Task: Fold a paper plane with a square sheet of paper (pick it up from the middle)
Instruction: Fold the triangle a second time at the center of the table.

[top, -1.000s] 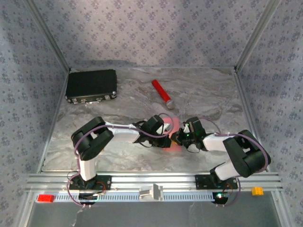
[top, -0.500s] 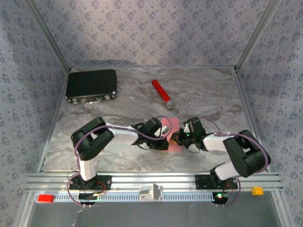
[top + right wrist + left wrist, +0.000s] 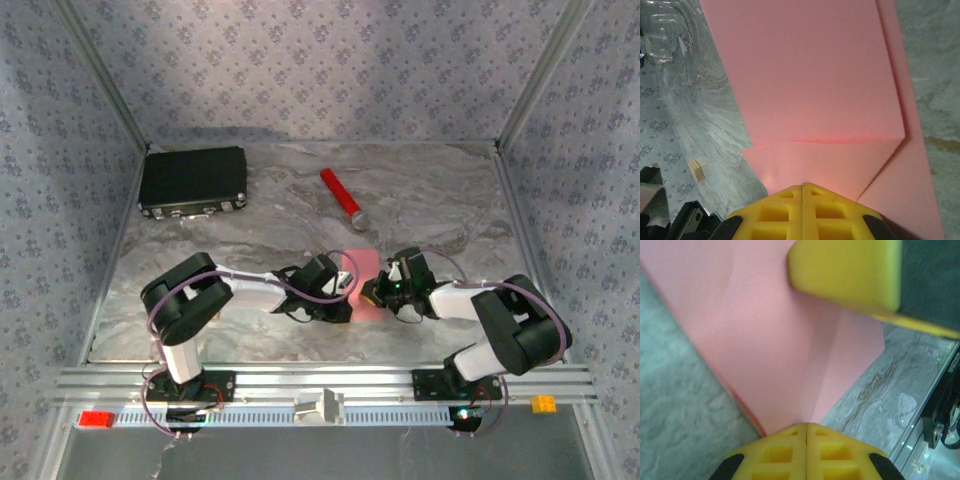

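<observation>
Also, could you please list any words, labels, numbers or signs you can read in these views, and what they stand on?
No text can be read.
The pink paper is plain.
The black case and the red cylinder are too small to show any marking.
The wall pattern is ornament, not lettering.

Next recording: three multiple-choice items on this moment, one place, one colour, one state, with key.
1. Where does the black case lie? A. far left of the table B. between the grippers C. near right edge
2. What colour is the sheet of paper? A. white B. pink C. blue
3. How do the right gripper's fingers stand? A. wide open B. clamped on the red cylinder C. shut together
Key: 1 A, top view; 2 B, pink in both wrist views; 3 C, yellow fingertips meet without a gap.
</observation>
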`<state>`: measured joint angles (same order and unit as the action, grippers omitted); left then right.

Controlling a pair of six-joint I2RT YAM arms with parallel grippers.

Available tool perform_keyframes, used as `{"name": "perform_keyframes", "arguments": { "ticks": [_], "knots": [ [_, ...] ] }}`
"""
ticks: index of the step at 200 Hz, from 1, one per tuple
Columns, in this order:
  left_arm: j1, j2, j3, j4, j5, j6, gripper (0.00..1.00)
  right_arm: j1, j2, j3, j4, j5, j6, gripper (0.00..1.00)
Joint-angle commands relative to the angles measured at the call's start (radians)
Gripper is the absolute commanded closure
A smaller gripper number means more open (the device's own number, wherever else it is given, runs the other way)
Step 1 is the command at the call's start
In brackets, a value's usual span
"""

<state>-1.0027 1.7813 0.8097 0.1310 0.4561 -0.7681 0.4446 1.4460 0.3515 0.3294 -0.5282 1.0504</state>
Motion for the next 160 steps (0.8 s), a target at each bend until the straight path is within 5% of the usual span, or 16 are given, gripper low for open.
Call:
{"name": "perform_keyframes", "arguments": {
  "ticks": [1,63,160],
  "knots": [
    [-0.011,-0.035,-0.012,-0.071,0.008,0.021,0.94,-0.012,-0.001,-0.006,-0.081,0.040,-0.014,0.98],
    [-0.005,-0.126,0.020,-0.016,-0.047,0.016,0.94,-0.011,-0.001,0.001,-0.081,0.034,-0.014,0.98],
    [0.018,0.102,0.131,-0.042,-0.018,0.015,0.97,-0.013,-0.002,0.009,-0.081,0.013,-0.014,0.98]
  ]
}}
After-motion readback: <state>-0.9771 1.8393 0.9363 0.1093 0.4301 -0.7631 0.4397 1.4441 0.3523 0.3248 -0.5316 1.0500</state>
